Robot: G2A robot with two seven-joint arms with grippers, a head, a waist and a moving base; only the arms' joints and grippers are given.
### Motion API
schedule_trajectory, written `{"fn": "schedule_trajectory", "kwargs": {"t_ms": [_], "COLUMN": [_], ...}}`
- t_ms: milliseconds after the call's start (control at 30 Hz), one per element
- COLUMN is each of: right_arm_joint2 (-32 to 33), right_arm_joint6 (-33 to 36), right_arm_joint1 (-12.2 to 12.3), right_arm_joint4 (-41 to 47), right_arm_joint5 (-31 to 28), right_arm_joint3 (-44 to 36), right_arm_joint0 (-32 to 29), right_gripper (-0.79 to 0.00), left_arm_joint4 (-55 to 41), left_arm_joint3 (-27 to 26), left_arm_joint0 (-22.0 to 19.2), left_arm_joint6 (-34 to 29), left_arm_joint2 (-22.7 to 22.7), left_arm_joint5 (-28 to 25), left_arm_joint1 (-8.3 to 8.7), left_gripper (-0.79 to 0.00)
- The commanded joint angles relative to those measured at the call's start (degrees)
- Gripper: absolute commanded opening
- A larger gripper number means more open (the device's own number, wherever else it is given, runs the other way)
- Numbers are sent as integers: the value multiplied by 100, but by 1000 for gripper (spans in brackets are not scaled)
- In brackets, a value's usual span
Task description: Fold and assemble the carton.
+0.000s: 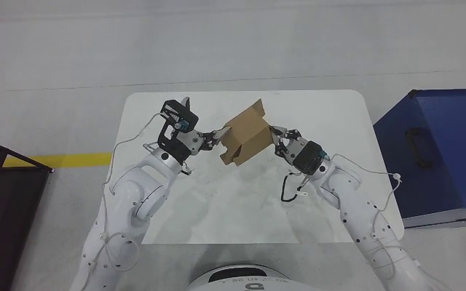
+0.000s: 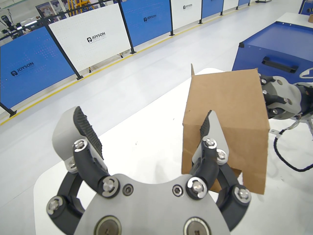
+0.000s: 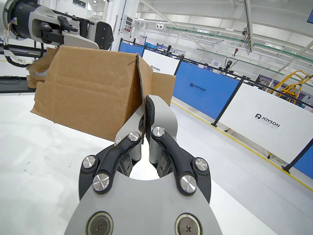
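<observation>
A brown cardboard carton (image 1: 246, 133) is held above the middle of the white table (image 1: 328, 116), opened into a box shape with loose flaps at both ends. My right gripper (image 3: 144, 113) is shut on a flap edge of the carton (image 3: 90, 84). My left gripper (image 2: 144, 125) is open at the carton's (image 2: 227, 123) opposite end, one finger (image 2: 210, 128) in front of its side wall, the other finger (image 2: 85, 130) clear of it. From above, the left gripper (image 1: 215, 137) is at the carton's left end and the right gripper (image 1: 275, 138) at its right.
A blue bin (image 1: 429, 156) stands on the floor beside the table's right edge. A dark object (image 1: 18, 196) sits on the floor to the left. Blue and white fence panels (image 2: 97, 40) stand far off.
</observation>
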Motion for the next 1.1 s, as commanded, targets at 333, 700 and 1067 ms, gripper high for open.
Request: {"fn": "schedule_trajectory", "kwargs": {"t_ms": [333,700,1067], "right_arm_joint2": [6,-200,-301], "right_arm_joint6": [-53,45,109], "right_arm_joint1": [-10,-48,-69], "right_arm_joint4": [269,262,215], "right_arm_joint5": [-368,-567,-572], "right_arm_joint3": [140,48,30], "right_arm_joint0": [106,276,306], "right_gripper": [-785,-785,-785], "left_arm_joint4": [-483,260,-99], "left_arm_joint3": [0,290,396], "left_arm_joint0": [317,14,-155], "left_arm_joint6": [646,495,388], "left_arm_joint2": [-705,-85,-73], "left_arm_joint5": [-1196,-1312,-1220], "left_arm_joint1": [124,110,99], "left_gripper": [0,0,0]}}
